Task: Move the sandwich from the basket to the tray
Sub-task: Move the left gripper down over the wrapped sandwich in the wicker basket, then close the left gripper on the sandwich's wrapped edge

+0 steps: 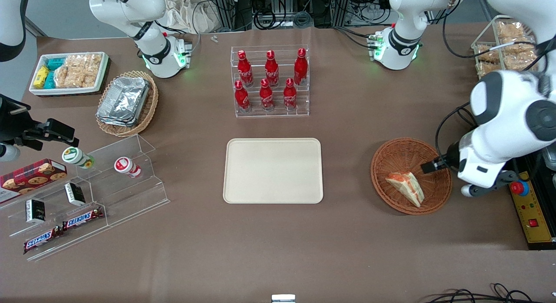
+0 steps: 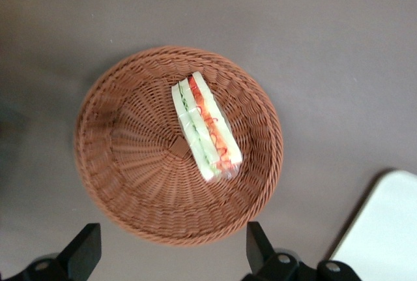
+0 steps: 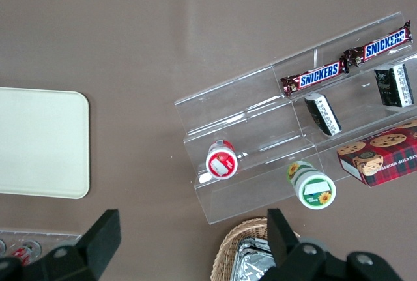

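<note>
The sandwich (image 1: 406, 186), a wrapped triangular wedge of pale bread with orange-red and green layers, lies in the round reddish-brown wicker basket (image 1: 391, 157) toward the working arm's end of the table. In the left wrist view the sandwich (image 2: 206, 126) lies on its side near the middle of the basket (image 2: 124, 163). My gripper (image 1: 430, 165) hovers above the basket's rim, open and empty; its fingers (image 2: 83, 250) stand wide apart. The cream-beige tray (image 1: 273, 171) lies bare in the middle of the table, and its corner shows in the left wrist view (image 2: 384, 229).
A clear rack of red bottles (image 1: 270, 81) stands farther from the camera than the tray. A pale oval basket with foil containers (image 1: 127, 103), a white snack bin (image 1: 69, 72) and a clear stepped shelf of snacks (image 1: 82, 194) lie toward the parked arm's end. A control box (image 1: 532, 211) sits beside the basket.
</note>
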Motion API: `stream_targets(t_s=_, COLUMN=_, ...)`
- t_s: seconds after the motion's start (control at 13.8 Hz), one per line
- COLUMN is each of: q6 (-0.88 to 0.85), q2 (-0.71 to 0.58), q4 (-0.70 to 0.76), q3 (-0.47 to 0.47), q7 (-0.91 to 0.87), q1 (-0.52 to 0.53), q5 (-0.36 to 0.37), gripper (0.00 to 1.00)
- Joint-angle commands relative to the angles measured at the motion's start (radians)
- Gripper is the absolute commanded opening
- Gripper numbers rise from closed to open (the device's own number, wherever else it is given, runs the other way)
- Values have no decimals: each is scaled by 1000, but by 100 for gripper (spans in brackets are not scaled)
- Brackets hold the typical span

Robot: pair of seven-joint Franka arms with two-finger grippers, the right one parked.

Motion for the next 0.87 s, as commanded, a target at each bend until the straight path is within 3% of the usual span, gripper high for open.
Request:
stream_targets(t_s=0.0, q6=126, q2=6, q4=-103, q3=-3, q7=-240, q1=3, q5=64, gripper=100)
stream_targets(t_s=0.44, q6=219, q2=135, q4=-105, q3=-6, q7=-451, q1=-30, q5=178, gripper=100)
stream_targets(t_s=0.8, q6=266, q2=183, q4=-106, q3=-5, q7=-505, q1=-46, q5=198, gripper=100)
